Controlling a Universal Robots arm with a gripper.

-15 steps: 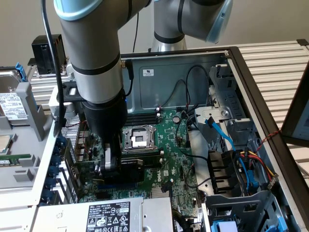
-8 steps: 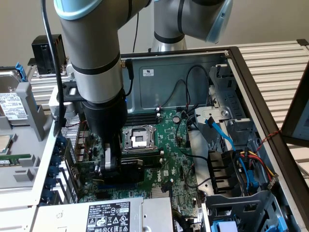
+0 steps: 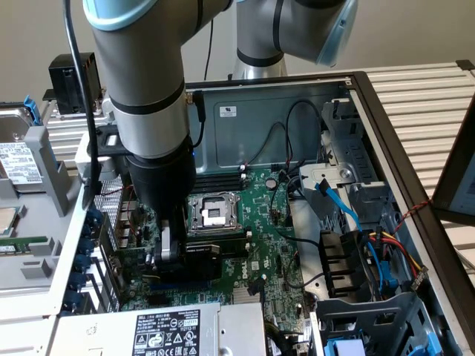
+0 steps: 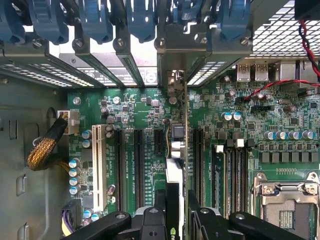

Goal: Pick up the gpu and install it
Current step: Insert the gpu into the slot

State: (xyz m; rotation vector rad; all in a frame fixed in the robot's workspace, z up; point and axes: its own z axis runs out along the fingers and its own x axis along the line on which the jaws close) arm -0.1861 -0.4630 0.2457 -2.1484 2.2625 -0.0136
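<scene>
At the lower middle of the wrist view the gripper [image 4: 175, 220] has its two black fingers [image 4: 157, 220] closed on the top edge of the gpu [image 4: 175, 170], which is seen edge-on as a thin card running up the centre of the frame. The jaws are clamped on that card, one finger on each face. In the exterior view the same gripper [image 3: 169, 248] sits low in the left-centre of the frame, with the gpu [image 3: 194, 261] showing as a dark block under it, down at the motherboard [image 3: 260, 245].

The card looks light and rigid, so weight should be no worry; the risk is more likely in flexing the board or scraping its components. A pinch across the two faces near the upper edge, as now, seems sound, since it keeps the contact edge free and the card upright. It would probably tolerate little sideways tilt.

Beyond the fingers, the card stands among the black expansion slots [image 4: 139, 150], its far end reaching the silver rear bracket bays [image 4: 172, 65]; whether it is seated I cannot tell. A white slot [image 4: 97, 167] lies toward the frame's left, the CPU socket [image 4: 285, 200] at lower right. Farthest, along the top, are the blue retention clips [image 4: 95, 20].
</scene>
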